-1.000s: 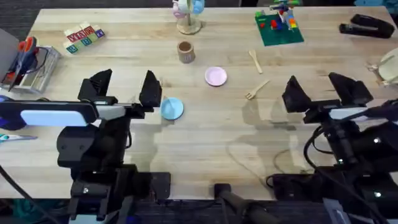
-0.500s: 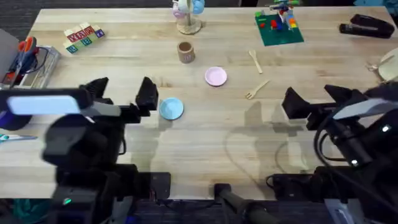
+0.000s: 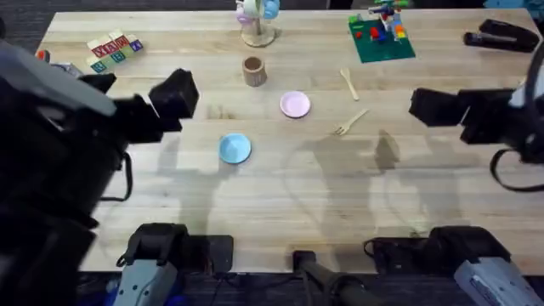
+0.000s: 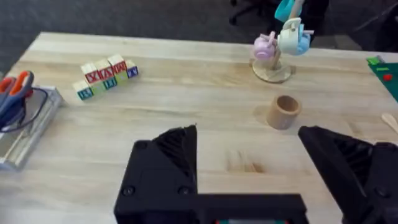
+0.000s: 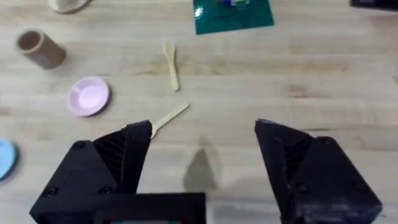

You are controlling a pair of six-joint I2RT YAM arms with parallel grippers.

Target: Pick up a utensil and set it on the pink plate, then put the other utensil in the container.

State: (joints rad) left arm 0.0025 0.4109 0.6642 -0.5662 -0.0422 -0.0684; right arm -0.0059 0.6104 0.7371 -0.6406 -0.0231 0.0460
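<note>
Fork (image 3: pixel 350 121) lies between spoon (image 3: pixel 349 83) and right jaws (image 5: pixel 202 140); unobstructed.

left arm (image 3: pixel 51 144): matte black, bulky, black cable looping at 3 o'clock | right arm (image 3: pixel 497 119): black, white panel, looped cable | fingers (image 5: pixel 106 168): black, wedge-shaped, ribbed inner faces

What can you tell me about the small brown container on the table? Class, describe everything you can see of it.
The container is a small tan-brown cylinder, looking like wood or cardboard, standing upright with its open top empty. It sits on the pale wooden table, between the pastel cup stand behind it and the pink plate in front and to the right. Nothing touches it; neither end effector is near it.
</note>
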